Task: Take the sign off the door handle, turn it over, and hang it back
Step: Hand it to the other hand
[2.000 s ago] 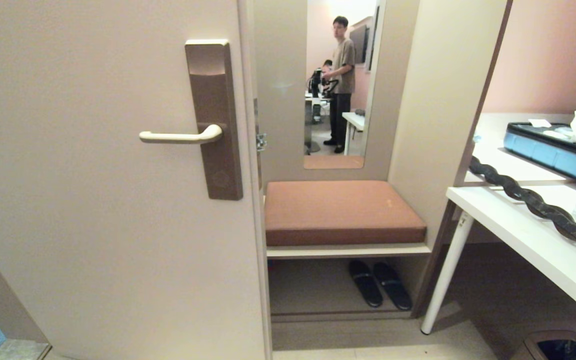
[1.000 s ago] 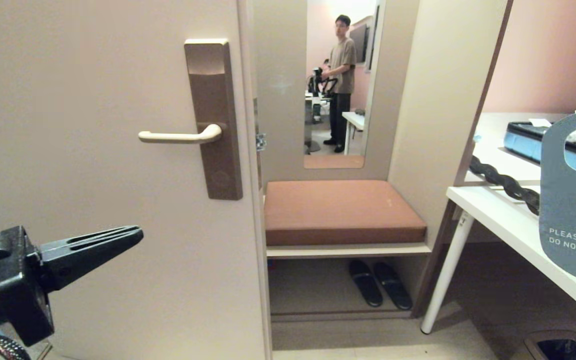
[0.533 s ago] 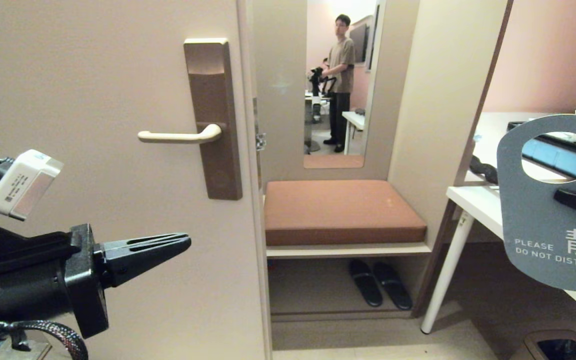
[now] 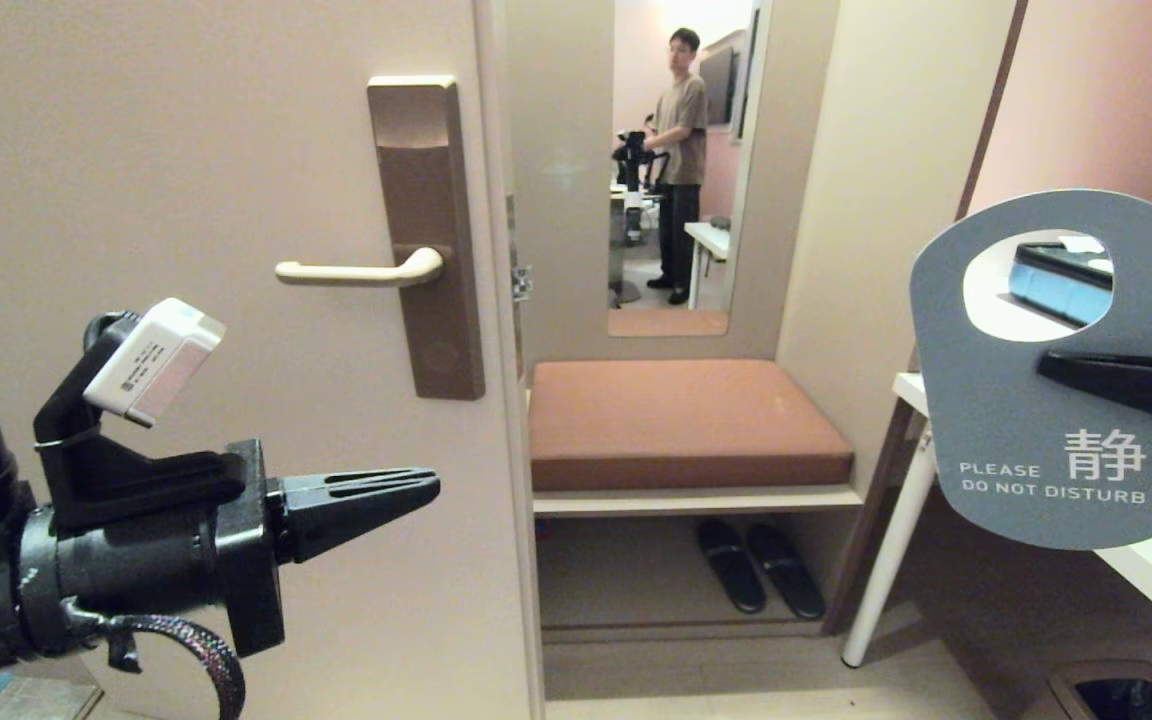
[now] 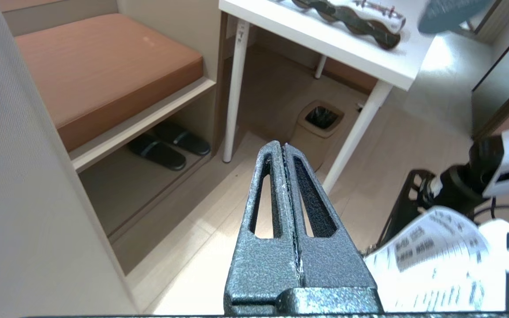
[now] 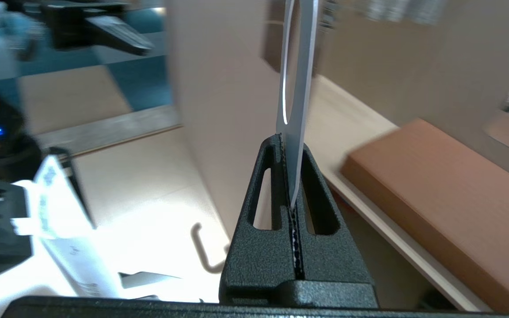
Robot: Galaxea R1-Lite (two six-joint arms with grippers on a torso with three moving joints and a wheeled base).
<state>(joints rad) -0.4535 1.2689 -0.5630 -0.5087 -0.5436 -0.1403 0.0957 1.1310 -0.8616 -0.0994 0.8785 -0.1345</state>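
Right end effector (image 4: 1046, 368) level, pinching upright sign (image 4: 1036, 440) | left end effector (image 4: 431, 487) level, closed

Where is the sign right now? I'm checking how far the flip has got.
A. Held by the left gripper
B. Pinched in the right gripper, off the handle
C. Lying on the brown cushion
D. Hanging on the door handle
B: the right gripper is shut on the sign, while the door handle is bare.

Grey-blue sign (image 4: 1026, 420) — white lettering; cream-gold door handle (image 4: 356, 271)
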